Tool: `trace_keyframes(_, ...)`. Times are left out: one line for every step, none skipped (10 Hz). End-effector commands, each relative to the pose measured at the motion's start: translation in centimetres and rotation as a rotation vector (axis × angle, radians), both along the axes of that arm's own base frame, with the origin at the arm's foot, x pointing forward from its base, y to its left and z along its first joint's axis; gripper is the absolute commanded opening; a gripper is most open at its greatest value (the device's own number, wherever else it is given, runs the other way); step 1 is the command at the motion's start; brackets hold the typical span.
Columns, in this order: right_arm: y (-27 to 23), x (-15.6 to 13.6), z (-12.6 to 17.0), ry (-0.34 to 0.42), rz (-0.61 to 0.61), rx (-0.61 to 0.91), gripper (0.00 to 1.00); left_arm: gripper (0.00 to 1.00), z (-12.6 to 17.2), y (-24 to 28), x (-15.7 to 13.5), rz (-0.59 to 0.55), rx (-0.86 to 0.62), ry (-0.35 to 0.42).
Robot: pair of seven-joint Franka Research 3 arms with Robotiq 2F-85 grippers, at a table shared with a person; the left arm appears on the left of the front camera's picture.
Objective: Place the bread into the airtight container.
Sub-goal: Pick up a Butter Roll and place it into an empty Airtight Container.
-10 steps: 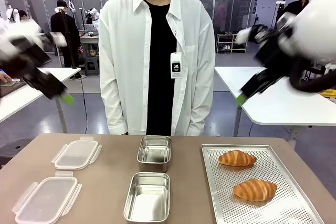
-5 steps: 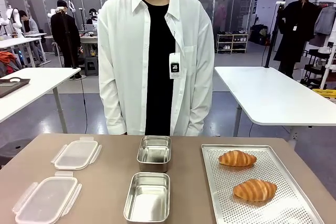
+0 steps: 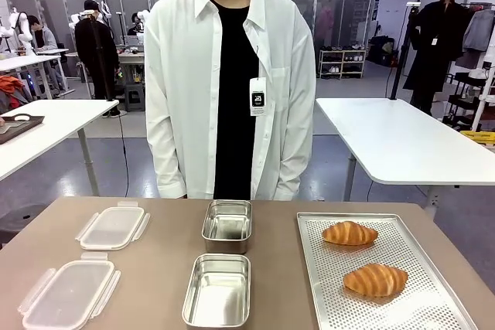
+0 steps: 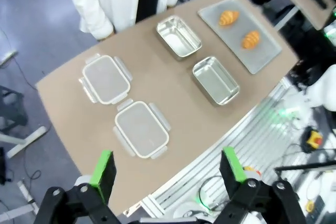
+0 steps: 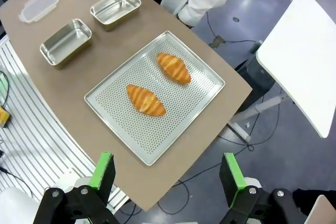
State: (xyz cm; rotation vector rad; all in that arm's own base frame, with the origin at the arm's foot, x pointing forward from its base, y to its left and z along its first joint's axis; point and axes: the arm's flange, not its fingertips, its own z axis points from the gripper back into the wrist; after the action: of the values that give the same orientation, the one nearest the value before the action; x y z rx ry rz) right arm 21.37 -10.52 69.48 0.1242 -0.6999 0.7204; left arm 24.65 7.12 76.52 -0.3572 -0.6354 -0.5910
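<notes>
Green-padded fingers (image 5: 103, 171) of the right gripper (image 5: 167, 174) stand spread wide and empty high above a flat, perforated silver metal tray (image 5: 173, 124). The left gripper (image 4: 167, 169), equally spread and holding nothing, hangs high and well apart from that tray. A brown rectangular table (image 3: 155, 268) carries everything, with a person in a white shirt (image 3: 230, 83) standing beyond the tray's far left corner. Just beside the tray, on the robot's left, sit two empty rectangular steel boxes, the far container (image 3: 227, 224) and the near container (image 3: 218, 290). Two clear plastic clip lids (image 3: 112, 227) lie farther from the tray. On the tray rest the far roll (image 3: 349, 233) and the near roll (image 3: 375, 280), both golden-brown and croissant-shaped. No pick-up has begun. Done well, the right arm would likely drop straight over the near roll and close gently across its narrow width to spare the crust. It would then lift clear of the tray's rim and let go low inside the near container.
</notes>
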Motion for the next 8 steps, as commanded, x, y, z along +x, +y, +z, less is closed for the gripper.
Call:
trace_keyframes(0.0, -0.2, 0.4, 0.019, 0.005, -0.008, 1.00, 1.00, 0.5, -0.1, 0.1, -0.006, 0.019, -0.008)
trace_keyframes(0.0, -0.2, 0.4, 0.019, 0.005, -0.008, 1.00, 1.00, 0.5, -0.1, 0.1, -0.006, 0.019, -0.008)
trace_keyframes(0.0, -0.2, 0.4, 0.019, 0.005, -0.008, 1.00, 1.00, 0.5, -0.1, 0.1, -0.006, 0.019, -0.008)
trace_keyframes(0.0, -0.2, 0.4, 0.019, 0.005, -0.008, 1.00, 1.00, 0.5, -0.1, 0.1, -0.006, 0.019, -0.008)
trace_keyframes(0.0, -0.1, 0.1, 0.007, 0.003, -0.002, 1.00, 1.00, 0.5, -0.1, 0.1, -0.006, 0.019, -0.008)
trace_keyframes(1.5, -0.5, 0.7, -0.037, 0.136, -0.125, 1.00, 1.00, 0.5, -0.1, 0.1, -0.006, 0.019, -0.008)
trace_keyframes(2.8, -1.0, 1.0, -0.078, 0.357, -0.283, 1.00, 1.00, 0.5, -0.1, 0.1, -0.006, 0.019, -0.008)
trace_keyframes(4.1, -1.0, 0.6, -0.156, 0.579, -0.490, 1.00, 1.00, 0.5, -0.1, 0.1, -0.006, 0.019, -0.008)
